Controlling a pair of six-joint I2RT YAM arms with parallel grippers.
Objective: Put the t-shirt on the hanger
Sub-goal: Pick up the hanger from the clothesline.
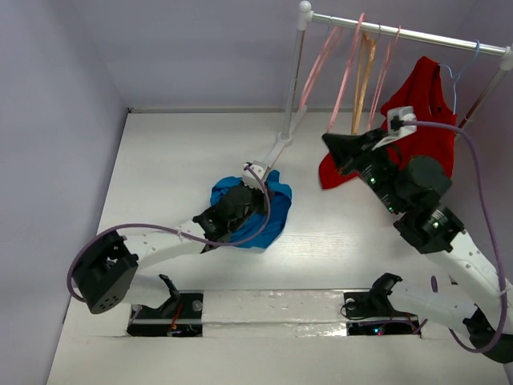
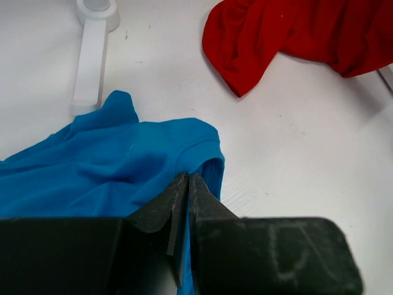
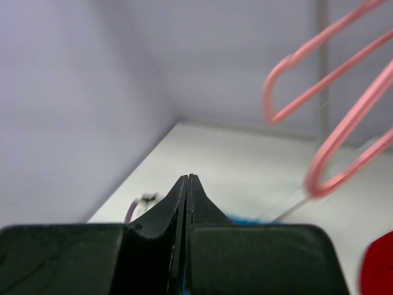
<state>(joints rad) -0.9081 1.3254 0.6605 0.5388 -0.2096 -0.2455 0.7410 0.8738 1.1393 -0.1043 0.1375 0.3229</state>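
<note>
The bright blue t-shirt (image 1: 264, 215) lies bunched on the table, left of centre. My left gripper (image 1: 250, 200) holds a fold of it up. In the left wrist view my left gripper (image 2: 186, 178) is shut on a fold of the t-shirt (image 2: 104, 166), with blue cloth showing between the jaws. Pale pink hangers (image 1: 348, 74) hang on the rail at the back. My right gripper (image 1: 328, 139) is raised just below them, shut and empty. In the right wrist view my right gripper (image 3: 187, 178) sits below and left of the pink hanger loops (image 3: 334, 157), apart from them.
A red garment (image 1: 421, 108) hangs at the right end of the rail and droops to the table (image 2: 288, 31). A tan wooden hanger (image 1: 365, 80) and a pale blue hanger (image 1: 454, 76) hang there too. The rail's white post (image 1: 294, 76) and foot (image 2: 91, 61) stand just beyond the t-shirt.
</note>
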